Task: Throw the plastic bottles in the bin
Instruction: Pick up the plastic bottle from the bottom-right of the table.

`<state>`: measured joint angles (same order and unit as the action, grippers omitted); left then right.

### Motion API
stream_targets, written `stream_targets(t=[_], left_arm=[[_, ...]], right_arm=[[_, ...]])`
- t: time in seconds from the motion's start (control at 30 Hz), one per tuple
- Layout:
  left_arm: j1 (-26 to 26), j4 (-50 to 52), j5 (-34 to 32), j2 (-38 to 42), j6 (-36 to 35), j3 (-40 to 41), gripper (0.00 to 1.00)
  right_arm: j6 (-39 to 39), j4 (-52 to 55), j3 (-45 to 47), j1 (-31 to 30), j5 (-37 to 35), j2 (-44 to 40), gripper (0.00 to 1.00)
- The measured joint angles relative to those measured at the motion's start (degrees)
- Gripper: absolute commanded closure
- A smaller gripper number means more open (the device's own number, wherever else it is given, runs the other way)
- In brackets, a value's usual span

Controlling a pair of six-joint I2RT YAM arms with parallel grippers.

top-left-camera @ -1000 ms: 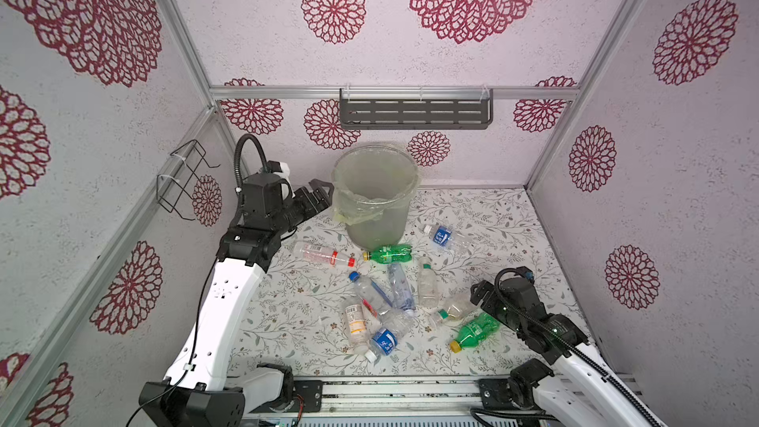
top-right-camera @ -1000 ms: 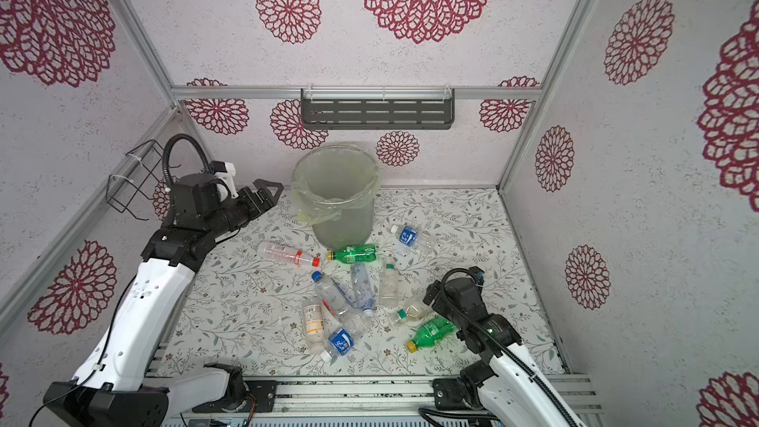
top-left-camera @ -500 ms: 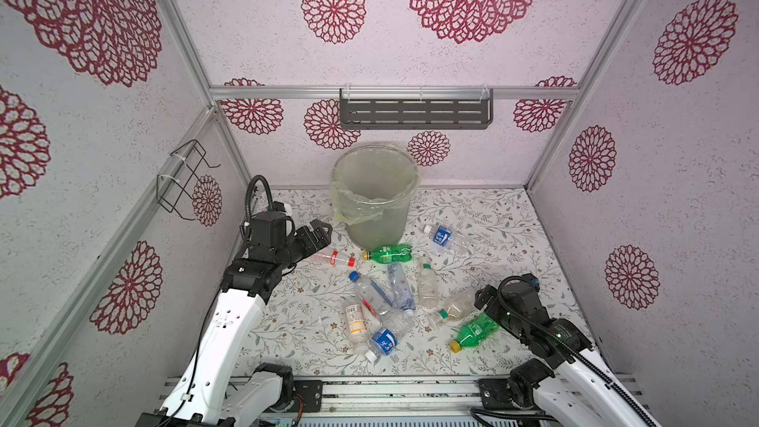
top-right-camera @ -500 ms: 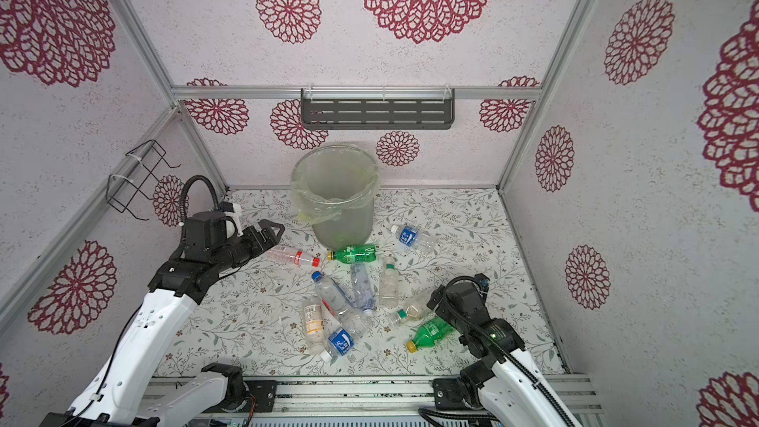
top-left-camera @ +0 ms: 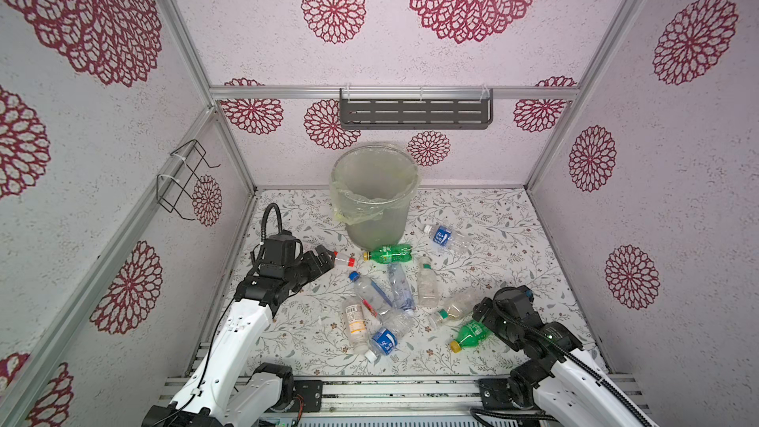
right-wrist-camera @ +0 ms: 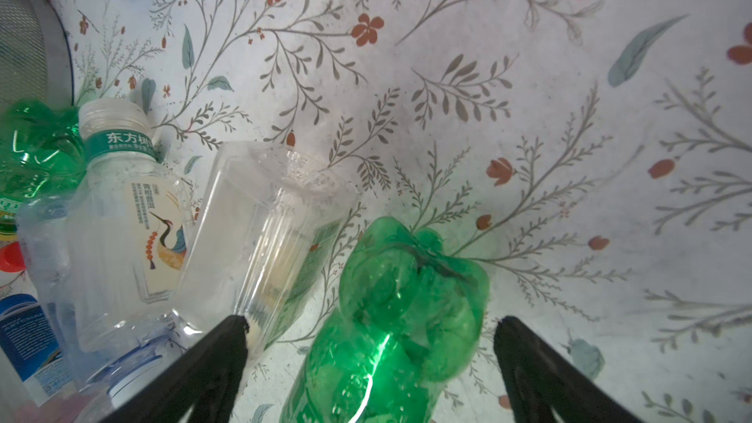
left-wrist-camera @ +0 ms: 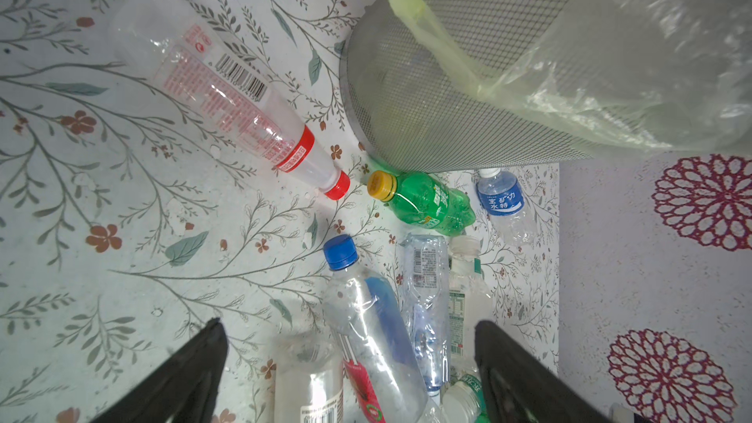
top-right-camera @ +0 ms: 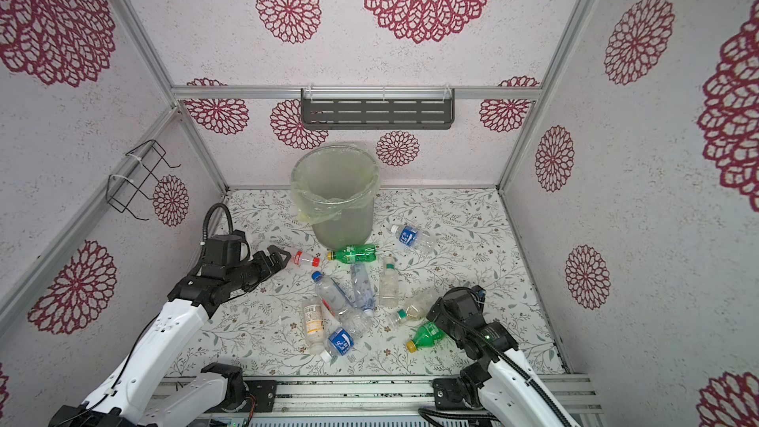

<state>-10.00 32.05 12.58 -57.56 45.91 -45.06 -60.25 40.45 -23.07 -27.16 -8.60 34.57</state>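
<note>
You have the bin (top-left-camera: 376,232) standing upright at the back of the flowered table (top-left-camera: 505,256), close to the back wall, with a yellowish bag folded over its rim. All the plastic bottles that you can see lie on the table in front of the bin, and none is held. Your left gripper (top-left-camera: 326,260) is low, to the left of the bin, and its jaws stand wide with nothing between them. In both top views its tips hide the bottom end of the red-capped bottle (top-left-camera: 344,258), but the left wrist view shows this bottle well clear of the black fingers (left-wrist-camera: 195,364). Its cap points to the green bottle (top-left-camera: 388,253) with yellow cap, which lies at the foot of the bin. A blue-label bottle (top-left-camera: 445,237) lies alone, to the right of the bin. Several clear ones lie together as a heap (top-left-camera: 400,293) in the middle of the table. Your right gripper (right-wrist-camera: 371,321) is spread wide too. The second green bottle (right-wrist-camera: 407,311) lies between its fingers with a gap on each side, so it is not gripped. One finger is very near a clear square bottle (right-wrist-camera: 260,229).
</note>
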Motion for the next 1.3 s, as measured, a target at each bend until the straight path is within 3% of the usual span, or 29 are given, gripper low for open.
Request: stream_targets(t=[0.6,0.9,1.3], left_arm=[[-0.9,-2.43,-0.24,-0.33,0.87,4.87,0.03],[-0.9,-3.19,-1.16,-0.96,0.85,5.05,0.03],[-0.9,-4.42,-2.05,-0.94,0.85,6.75,0.03]], right_arm=[[-4.7,-4.11,8.02,0.0,4.96,-3.65,0.26],[-5.81,-4.61,8.74,0.0,5.88,-4.83,0.39],[-6.08,-5.68,10.29,0.0,5.88,-8.31,0.49]])
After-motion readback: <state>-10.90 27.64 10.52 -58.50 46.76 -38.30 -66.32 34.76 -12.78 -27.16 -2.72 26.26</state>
